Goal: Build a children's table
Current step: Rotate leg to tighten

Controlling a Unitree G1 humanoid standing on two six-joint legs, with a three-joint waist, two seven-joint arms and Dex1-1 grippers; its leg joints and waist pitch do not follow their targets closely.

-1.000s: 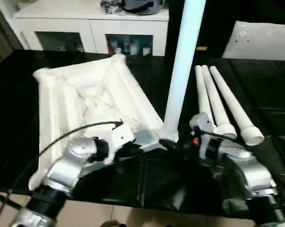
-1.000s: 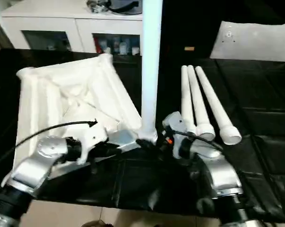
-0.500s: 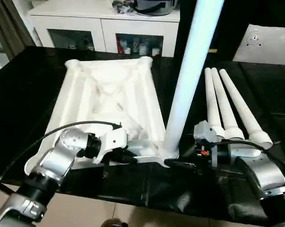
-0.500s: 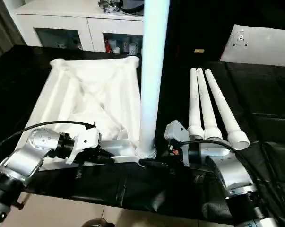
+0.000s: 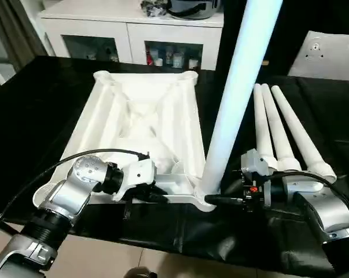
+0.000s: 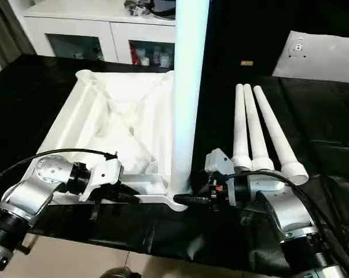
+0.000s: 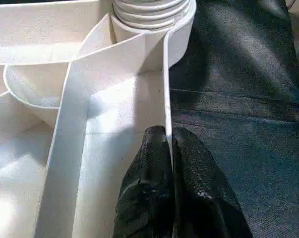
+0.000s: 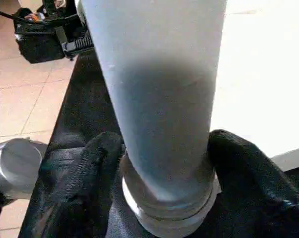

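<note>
From the head view we've got the tabletop (image 5: 145, 127) lying ribs-up on the black table (image 5: 35, 104), one leg (image 5: 235, 92) standing in its near corner, three spares (image 5: 278, 130) alongside. No readable writing anywhere. Left wrist: left gripper (image 7: 169, 148) pinches the tabletop's rim. Right wrist: right gripper (image 8: 164, 148) clamps the leg's base.

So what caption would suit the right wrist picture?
Right gripper clasping the base of an upright white leg seated in the tabletop.

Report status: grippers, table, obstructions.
Left gripper shut on tabletop rim. Right gripper shut on upright leg at corner socket. Three spare legs alongside, clear.
</note>
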